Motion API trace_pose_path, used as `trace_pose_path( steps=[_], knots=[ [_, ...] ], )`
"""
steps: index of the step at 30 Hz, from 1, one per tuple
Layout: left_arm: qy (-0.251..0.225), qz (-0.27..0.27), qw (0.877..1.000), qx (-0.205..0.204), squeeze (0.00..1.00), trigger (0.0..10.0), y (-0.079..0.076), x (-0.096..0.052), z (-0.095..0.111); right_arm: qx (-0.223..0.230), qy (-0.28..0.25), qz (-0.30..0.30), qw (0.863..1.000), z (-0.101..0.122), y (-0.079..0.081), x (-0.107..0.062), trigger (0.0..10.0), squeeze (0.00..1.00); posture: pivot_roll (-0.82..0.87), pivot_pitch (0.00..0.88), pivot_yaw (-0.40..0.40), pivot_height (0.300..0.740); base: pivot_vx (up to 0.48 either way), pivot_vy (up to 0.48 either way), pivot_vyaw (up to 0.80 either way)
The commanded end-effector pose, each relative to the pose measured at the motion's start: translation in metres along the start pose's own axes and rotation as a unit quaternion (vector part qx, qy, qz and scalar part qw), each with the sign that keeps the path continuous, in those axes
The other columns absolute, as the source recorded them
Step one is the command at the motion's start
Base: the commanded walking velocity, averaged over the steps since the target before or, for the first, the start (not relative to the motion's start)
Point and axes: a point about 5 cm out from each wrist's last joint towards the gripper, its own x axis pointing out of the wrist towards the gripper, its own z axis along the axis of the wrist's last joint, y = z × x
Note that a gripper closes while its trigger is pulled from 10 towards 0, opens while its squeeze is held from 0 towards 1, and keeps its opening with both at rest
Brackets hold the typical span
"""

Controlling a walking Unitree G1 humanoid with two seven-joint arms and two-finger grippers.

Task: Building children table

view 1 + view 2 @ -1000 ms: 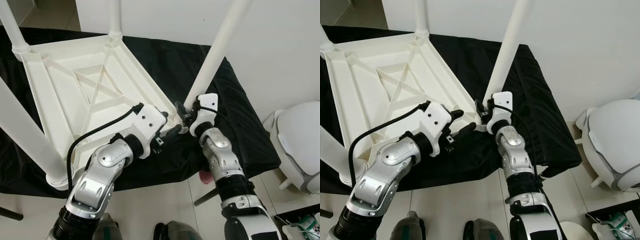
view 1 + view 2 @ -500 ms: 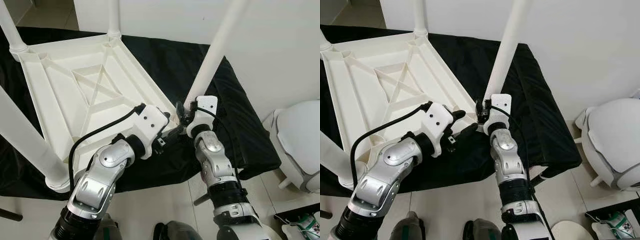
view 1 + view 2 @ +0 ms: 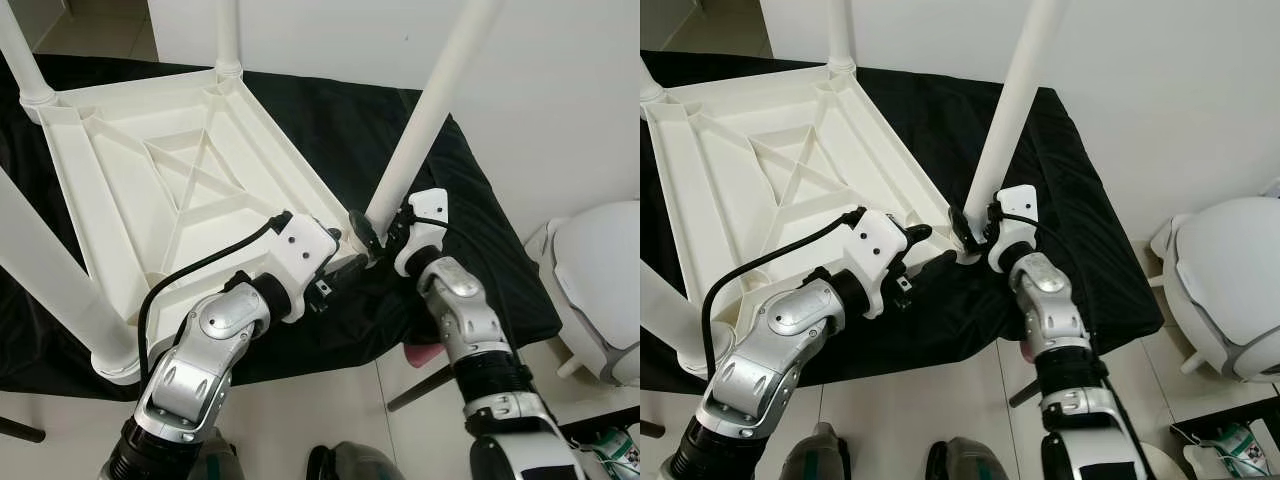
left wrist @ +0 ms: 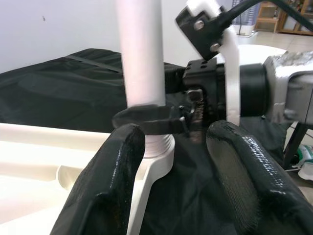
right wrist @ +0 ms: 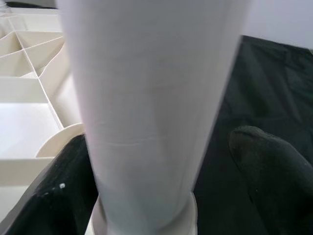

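Note:
A white plastic children's table point(image 3: 150, 170) lies upside down on a black cloth point(image 3: 470, 260), its legs pointing up. At its near right corner a white leg point(image 3: 425, 120) stands in the socket point(image 4: 159, 156). My right gripper point(image 3: 377, 228) is open around this leg's base, with one finger point(image 4: 146, 120) across its front and the leg point(image 5: 146, 107) between both fingers. Just left of it my left gripper point(image 3: 342, 252) is open by the same corner. Its fingers point(image 4: 117, 186) straddle the socket's rim and hold nothing.
Three more white legs rise from the other corners, the nearest thick one point(image 3: 50, 280) at my left. The cloth's front edge point(image 3: 330, 355) drops to a tiled floor. A white rounded object point(image 3: 600, 290) stands at the right. The wall point(image 3: 560, 100) is close behind.
My right forearm has swung out to the right while its gripper stayed at the leg's base. The left arm has barely moved.

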Motion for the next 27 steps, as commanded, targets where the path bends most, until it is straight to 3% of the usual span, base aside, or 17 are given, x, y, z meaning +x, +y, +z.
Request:
trace_pose_path(
  steps=[1,8,14,15,17,18,20,21,27],
  knots=[
    [-0.003,0.014,1.0,-0.003,0.0,10.0,-0.001,0.001,0.001,-0.013,0.001,0.035,0.999,0.001,-0.006,0.001,10.0,0.0,0.0,0.001,-0.116,0.74,0.0,0.0,0.0],
    [-0.004,0.017,1.0,-0.003,0.0,10.0,0.001,0.001,0.002,-0.028,0.009,0.122,0.992,0.002,-0.009,0.007,10.0,0.0,0.01,0.011,-0.115,0.74,0.0,0.0,0.0],
    [-0.006,0.02,1.0,-0.003,0.0,10.0,0.002,0.001,0.003,-0.045,0.015,0.136,0.99,0.001,-0.008,0.014,10.0,0.0,0.01,0.014,-0.117,0.74,0.0,0.0,0.0],
    [-0.006,0.021,1.0,-0.003,0.0,10.0,0.002,0.001,0.003,-0.045,0.016,0.141,0.989,0.0,-0.007,0.015,4.8,0.0,0.01,0.014,-0.117,0.74,0.0,0.0,0.0],
    [-0.006,0.021,1.0,-0.003,0.0,10.0,0.002,0.001,0.003,-0.045,0.016,0.141,0.989,0.0,-0.007,0.015,4.8,0.0,0.01,0.014,-0.117,0.74,0.0,0.0,0.0],
    [-0.006,0.021,1.0,-0.002,0.0,10.0,0.002,0.001,0.003,-0.041,0.017,0.146,0.988,-0.001,-0.006,0.016,1.4,0.0,0.01,0.012,-0.118,0.74,0.0,0.0,0.0],
    [-0.006,0.021,1.0,-0.002,0.0,10.0,0.002,0.001,0.003,-0.041,0.017,0.146,0.988,-0.001,-0.006,0.016,1.4,0.0,0.01,0.012,-0.118,0.74,0.0,0.0,0.0],
    [-0.007,0.021,1.0,-0.002,0.0,10.0,0.002,0.001,0.003,-0.038,0.019,0.149,0.988,-0.002,-0.005,0.017,0.0,0.0,0.01,0.012,-0.118,0.74,0.0,0.0,0.0],
    [-0.007,0.023,1.0,-0.001,0.0,10.0,0.003,0.001,0.003,-0.032,0.026,0.156,0.987,-0.009,-0.009,0.013,0.0,0.0,0.01,0.013,-0.118,0.74,0.0,0.0,0.0]
  ],
)
